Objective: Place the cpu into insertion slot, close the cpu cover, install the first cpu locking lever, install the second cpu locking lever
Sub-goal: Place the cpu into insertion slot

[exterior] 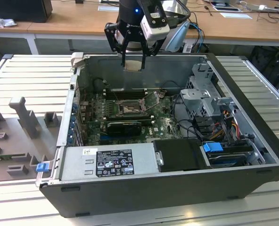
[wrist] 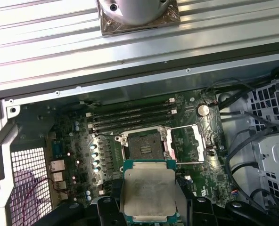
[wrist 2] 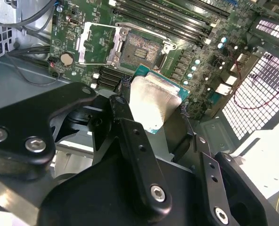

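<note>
My gripper (exterior: 133, 57) hangs above the back of the open computer case and is shut on the cpu (exterior: 133, 64), a pale silver square chip with a green edge. In both wrist views the cpu (wrist 2: 151, 101) (wrist: 149, 190) sits between my black fingers (wrist 2: 123, 115), held in the air over the motherboard. The insertion slot (exterior: 130, 109) (wrist 2: 139, 49) (wrist: 143, 143) lies below with its brownish centre bare. The cpu cover (exterior: 151, 100) (wrist 2: 99, 44) (wrist: 186, 143) is swung open beside the slot, on the exterior view's right.
Memory slots (wrist: 130, 115) run behind the socket. A black card (exterior: 123, 126) lies in front of it. A grey power supply (exterior: 109, 162), a black box (exterior: 179, 154) and a drive cage (exterior: 208, 101) with cables stand in the case. Grey fixtures (exterior: 24, 117) sit on the table outside.
</note>
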